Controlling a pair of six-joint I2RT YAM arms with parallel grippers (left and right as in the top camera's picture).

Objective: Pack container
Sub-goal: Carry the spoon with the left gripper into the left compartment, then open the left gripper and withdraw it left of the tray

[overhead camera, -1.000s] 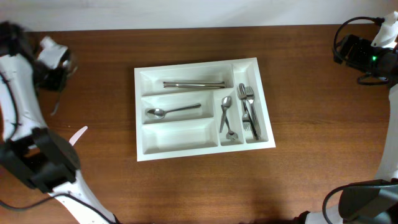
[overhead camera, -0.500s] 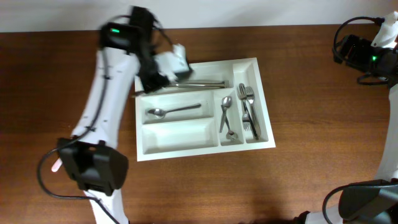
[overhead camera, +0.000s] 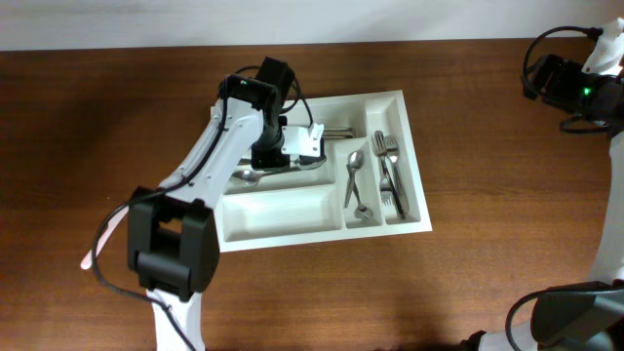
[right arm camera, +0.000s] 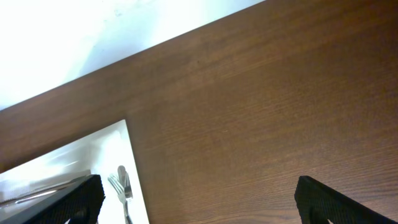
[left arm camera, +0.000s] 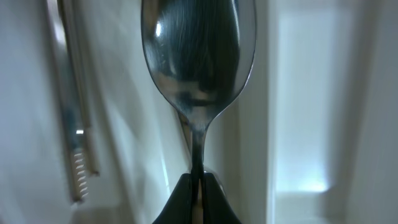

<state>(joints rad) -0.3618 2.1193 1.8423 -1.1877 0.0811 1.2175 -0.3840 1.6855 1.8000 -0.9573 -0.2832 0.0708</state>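
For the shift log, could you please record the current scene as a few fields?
tray: white, five compartments, on table
left jaws: shut on spoon handle, above tray
right jaws: open, empty, over table away from tray
top compartment: knives
narrow compartments: loose spoons in one, forks in the other

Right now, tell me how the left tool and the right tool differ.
The left tool is shut on a spoon at its handle; the right tool is open and empty. The left tool hangs over the white tray; the right tool sits off past the tray, over the wooden table. Both are two-fingered and dark.
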